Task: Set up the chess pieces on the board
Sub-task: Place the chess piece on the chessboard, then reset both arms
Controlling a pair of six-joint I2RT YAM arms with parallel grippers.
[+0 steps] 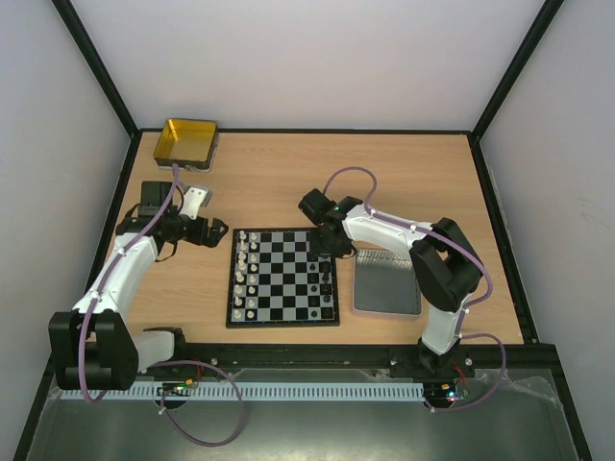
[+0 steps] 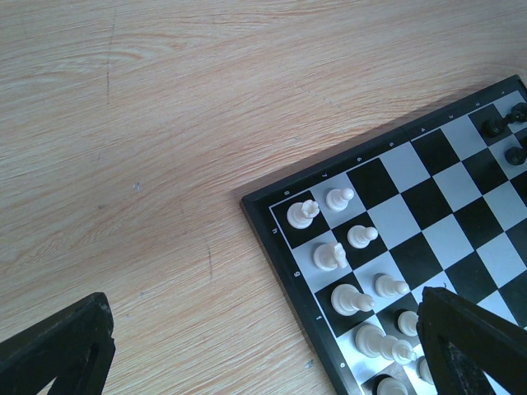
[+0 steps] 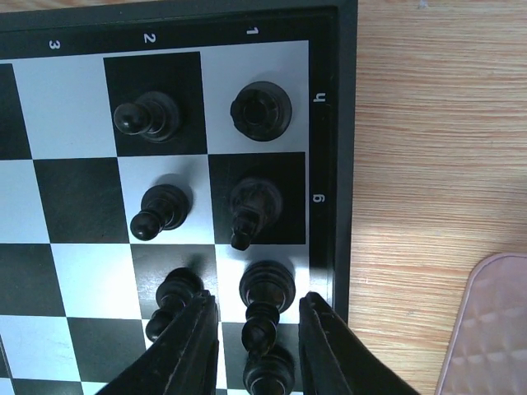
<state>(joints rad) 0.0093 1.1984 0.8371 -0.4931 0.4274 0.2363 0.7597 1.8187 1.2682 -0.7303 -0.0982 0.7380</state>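
On the grainy wooden table (image 1: 288,182), the square chequered board (image 1: 282,325) with its thin black rim carries peg-like white chess pieces (image 1: 246,279) on its left and glossy black chess pieces (image 3: 262,111) on its right. The right gripper (image 3: 258,303) straddles one black piece (image 3: 263,290) without clasping it, near a grey quilted rectangular tray (image 1: 387,283). The left gripper (image 2: 263,296) gapes wide above bare table just left of the board's corner. Farthest back sits a shiny gold tin (image 1: 185,141).

You are looking at the board (image 1: 282,325) lying on the tabletop (image 1: 288,182), near its front edge and about midway across. The tray (image 1: 386,283) is lying just beside the board's right side. The tin (image 1: 185,141) is sitting in the tabletop's far left corner, well apart from both. One group of chess pieces (image 1: 246,274) is standing along the board's left edge, and the other group (image 1: 323,279) is standing along its right edge. Your left tool (image 1: 213,232) is hanging over bare tabletop just left of the board's far left corner. Your right tool (image 3: 259,311) is hanging over the board's right edge, its fingers (image 3: 193,346) flanking one piece (image 3: 265,284) without touching it.
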